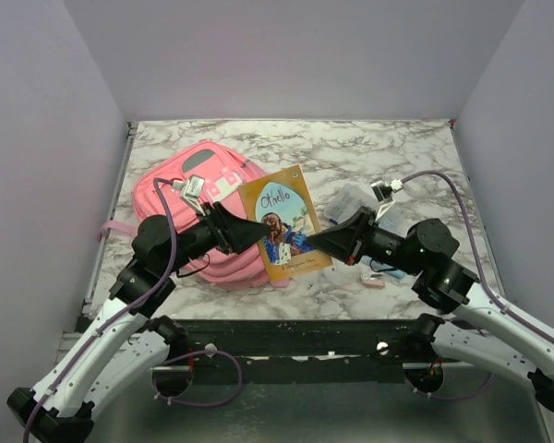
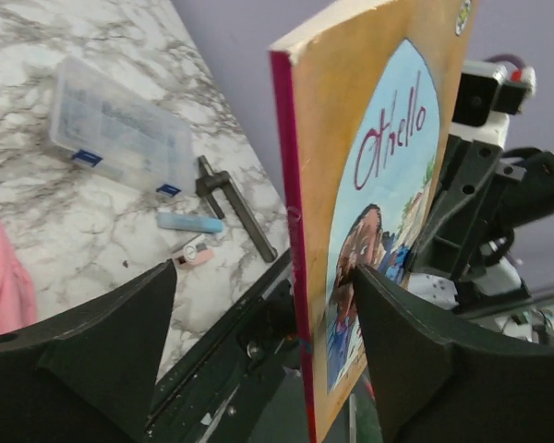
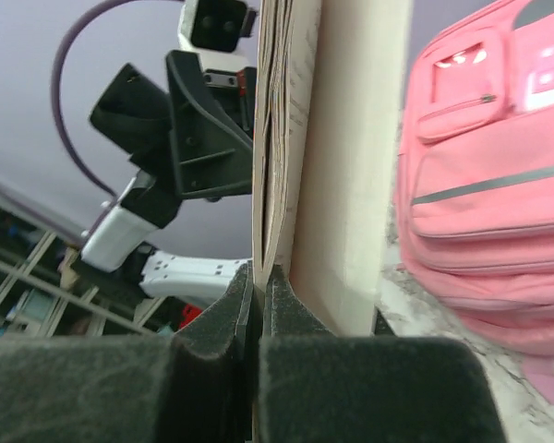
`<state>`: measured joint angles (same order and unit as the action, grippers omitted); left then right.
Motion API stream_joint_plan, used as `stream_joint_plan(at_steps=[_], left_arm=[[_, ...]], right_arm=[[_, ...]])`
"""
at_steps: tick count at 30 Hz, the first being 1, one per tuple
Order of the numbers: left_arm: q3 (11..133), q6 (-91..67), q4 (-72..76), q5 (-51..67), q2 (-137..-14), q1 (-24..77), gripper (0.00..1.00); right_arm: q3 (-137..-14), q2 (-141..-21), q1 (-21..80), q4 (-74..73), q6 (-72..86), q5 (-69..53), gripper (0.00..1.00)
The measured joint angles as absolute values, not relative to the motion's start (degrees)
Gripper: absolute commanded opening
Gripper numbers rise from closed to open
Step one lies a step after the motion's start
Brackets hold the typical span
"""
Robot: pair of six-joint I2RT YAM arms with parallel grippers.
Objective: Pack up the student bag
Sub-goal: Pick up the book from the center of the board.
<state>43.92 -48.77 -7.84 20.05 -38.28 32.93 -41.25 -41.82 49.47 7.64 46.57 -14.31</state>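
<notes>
Right hand point(image 3: 258, 277) is clenched on the right edge of the Othello paperback point(image 1: 279, 205). The pads pinch cover and pages together, and the book stands upright in the air between the two arms. Left hand point(image 2: 266, 272) is released. Its jaws stand wide on either side of the spine edge. The far one is well clear, and I can't tell whether the near one brushes the front cover.

The book looks thin and light, fairly stiff along the spine but bendy at the corners. A pinch on one edge holds it, though I'd expect it to swing or flex.

The student bag point(image 1: 189, 180) lies flat on the surface point(image 1: 369, 148), far left, front pockets up, partly under my left forearm. I judge it soft, floppy and light when empty. It will sag and slide rather than stay put, and the fabric looks smooth. I'd take hold at the rim of the zip opening or the top loop, not on a pocket face. I can't see whether the main zip is open.

Both arms reach inward from their bases, forearms low and roughly level, fingertips pointing at each other across the middle. A clear plastic case point(image 2: 120, 129) and some small bits lie beyond my right arm, well apart from the bag.
</notes>
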Motion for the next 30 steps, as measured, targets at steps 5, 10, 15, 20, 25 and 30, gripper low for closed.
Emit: stream_joint_plan(at_steps=[5, 10, 15, 20, 25, 30], left_arm=[[38.11, -54.26, 1.91, 27.22, -34.83, 32.58, 0.39], [38.11, -55.20, 7.18, 29.82, -32.45, 32.58, 0.13], [38.24, -54.30, 8.25, 28.82, -29.52, 32.29, 0.01], [39.57, -53.65, 7.42, 20.93, -25.63, 32.29, 0.00], [43.81, -52.99, 7.46, 13.06, -24.47, 32.25, 0.00], [45.76, -53.36, 7.49, 8.47, -25.93, 32.23, 0.00]], right_arm=[[-41.95, -46.24, 49.47, 12.43, 47.18, -22.61, 0.01], [-43.11, -49.21, 49.47, 14.06, 47.97, -26.50, 0.32], [-43.68, -49.91, 49.50, 13.78, 49.01, -24.62, 0.65], [-42.96, -50.22, 49.50, 15.79, 52.42, -21.19, 0.84], [-38.04, -55.02, 49.47, 29.58, 59.53, -22.70, 1.00], [-34.52, -63.81, 49.47, 45.36, 67.88, -26.15, 1.00]])
